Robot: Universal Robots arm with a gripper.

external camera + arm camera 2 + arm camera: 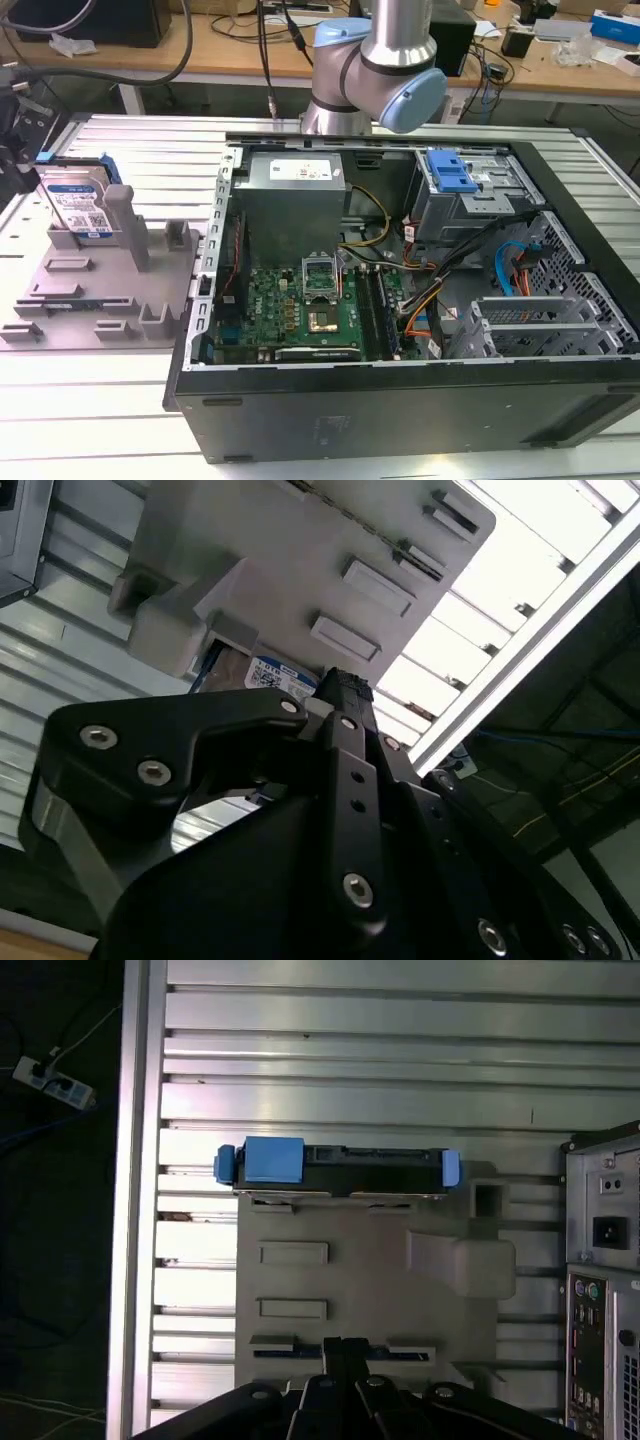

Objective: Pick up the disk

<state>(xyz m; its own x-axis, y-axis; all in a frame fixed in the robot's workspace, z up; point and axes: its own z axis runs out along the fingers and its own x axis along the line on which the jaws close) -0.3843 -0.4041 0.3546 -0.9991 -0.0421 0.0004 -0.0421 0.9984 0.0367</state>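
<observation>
Standing on its long edge, the disk (78,205) sits in a slot at the far end of the grey fixture (100,290), at the exterior view's left, with its labelled face turned toward that camera. In the first wrist view the disk (345,1167) is seen edge-on, a thin dark bar with blue frame pieces at both ends. A grey upright post (119,215) rises just beside it on the exterior view's right.

I judge it a stiff metal block, dense for its size, that will not flex or crush under a grip. Its flat faces look smooth and could slip, and a drive takes knocks badly. The free upper edge seems the place to take hold, pinching across the two broad faces midway between the blue ends, so it lifts straight out of the slot without tilting against the post.

The gripper (342,1345) hangs at the same far end of the fixture (370,1280), close to the disk, by its left end in the exterior view. The fingers look pressed together with nothing between them, and the second wrist view agrees, with the gripper (345,685) in front of the label (280,672).

The fixture rests on a slatted aluminium counter (150,140), and an open computer case (400,420) stands beside it on the exterior view's right.
</observation>
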